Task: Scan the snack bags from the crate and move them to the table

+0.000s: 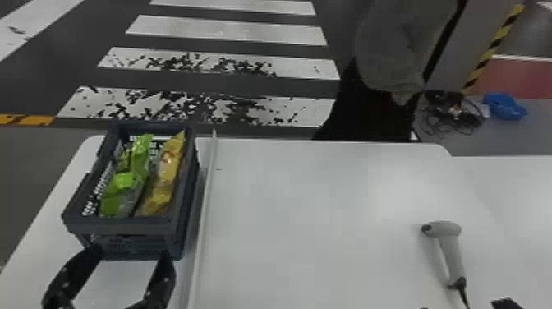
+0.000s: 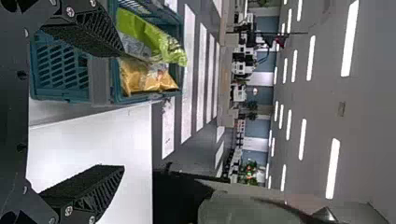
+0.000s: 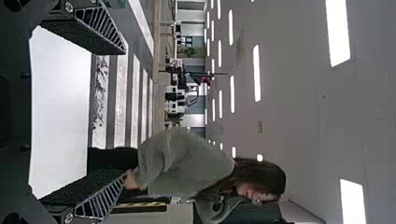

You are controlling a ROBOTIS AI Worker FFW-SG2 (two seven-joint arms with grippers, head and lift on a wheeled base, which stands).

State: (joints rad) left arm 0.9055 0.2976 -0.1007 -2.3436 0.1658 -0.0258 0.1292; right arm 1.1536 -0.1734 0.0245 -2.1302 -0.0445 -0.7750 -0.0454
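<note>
Shiny green and yellow plastic snack bags [image 1: 167, 170] lie inside the dark blue-grey plastic crate [image 1: 119, 226] on the white desk [image 1: 312, 230]. The black left hand [image 1: 130, 252] is spread near the crate; the black right hand [image 1: 466, 305] is spread too.

In the head view the light is soft and rather dim; a pale, hazy glare spreads over the desk [image 1: 308, 205] right of centre, and the scanner [image 1: 451, 250] throws a faint shadow toward frame left. Small glints catch the yellow bag [image 1: 166, 176] at left. In both wrist views, ceiling lights [image 2: 310, 58] burn white against a grey ceiling [image 2: 369, 116], the desk bright at frame left.
</note>
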